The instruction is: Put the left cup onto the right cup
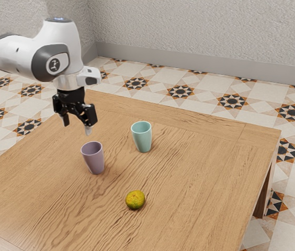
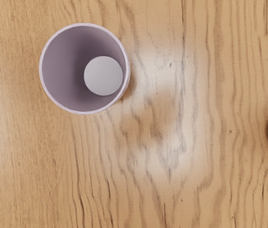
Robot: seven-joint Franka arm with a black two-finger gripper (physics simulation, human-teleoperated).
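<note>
Spread wide and holding nothing, my gripper (image 1: 76,123) hung above the wooden table (image 1: 210,172), a little higher than the purple cup (image 1: 93,157) and just on its near side, toward the table's near edge. That cup stood upright on the bare wood, touching nothing; from my wrist I looked straight down into its open mouth (image 2: 84,69). The teal cup (image 1: 141,136) stood upright near it, closer to the far edge. A green-orange fruit (image 1: 135,199) lay apart from both, toward the near edge.
</note>
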